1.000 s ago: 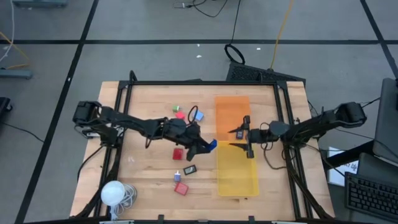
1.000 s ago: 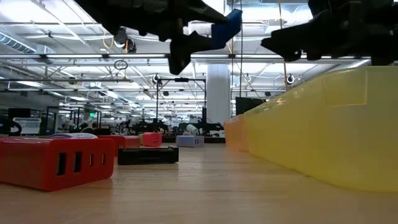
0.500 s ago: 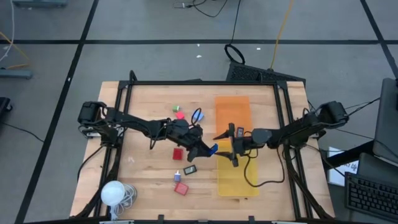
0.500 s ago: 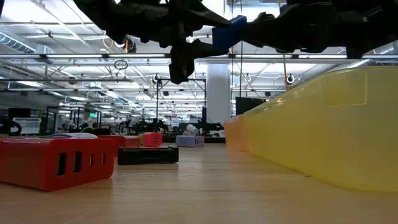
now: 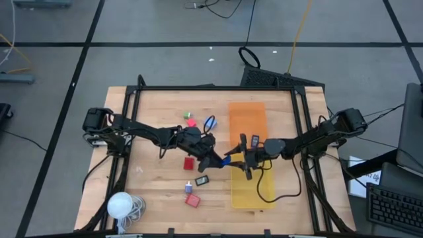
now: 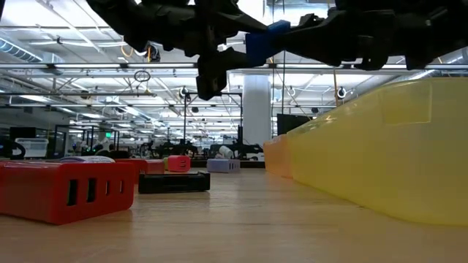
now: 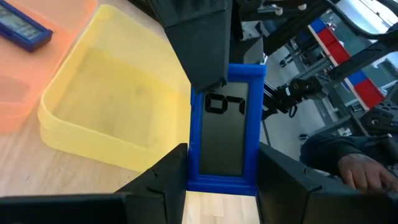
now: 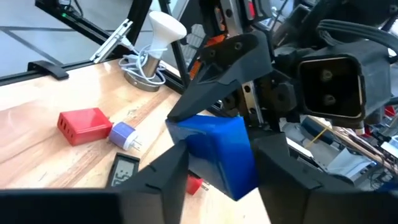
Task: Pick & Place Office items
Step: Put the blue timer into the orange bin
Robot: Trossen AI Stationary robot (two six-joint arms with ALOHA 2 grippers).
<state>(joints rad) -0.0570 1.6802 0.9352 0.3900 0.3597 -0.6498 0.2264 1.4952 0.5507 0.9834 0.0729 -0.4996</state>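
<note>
A small blue-framed device with a dark digit screen [image 7: 224,130] hangs in the air over the wood beside the yellow tray [image 5: 252,188]. It also shows in the high view as the blue device [image 5: 227,159] and in the low view as the blue device [image 6: 267,40]. My left gripper [image 5: 218,158] reaches it from the table's left and is shut on it. My right gripper [image 5: 239,158] reaches it from the table's right with its fingers on the other end. Other office items lie on the wood: a red block [image 5: 189,162], a black piece [image 5: 202,179] and a red charger [image 5: 192,200]. My left gripper pinches the device's end nearest it [image 7: 221,180] between its two fingers, one on each long side edge. The fingers come nearly level from the table's left, along the device. The device is lifted clear of the table. My right gripper has the device's opposite end [image 8: 214,149] between its two fingers, one on each side. The fingers come level from the table's right. One right finger [image 7: 202,56] lies over the device's upper corner in the left wrist view.
An orange tray [image 5: 246,116] holding a flat blue piece lies behind the yellow tray. Small green, pink and blue pieces [image 5: 192,120] lie at the far middle. A white ball with coiled cord [image 5: 120,205] sits at the near left corner. A black frame edges the table.
My right gripper has gone toward the table's left, over the yellow tray, rolled at the wrist and come onto the blue device's free end. My left gripper has kept the device in the air at nearly the same place.
</note>
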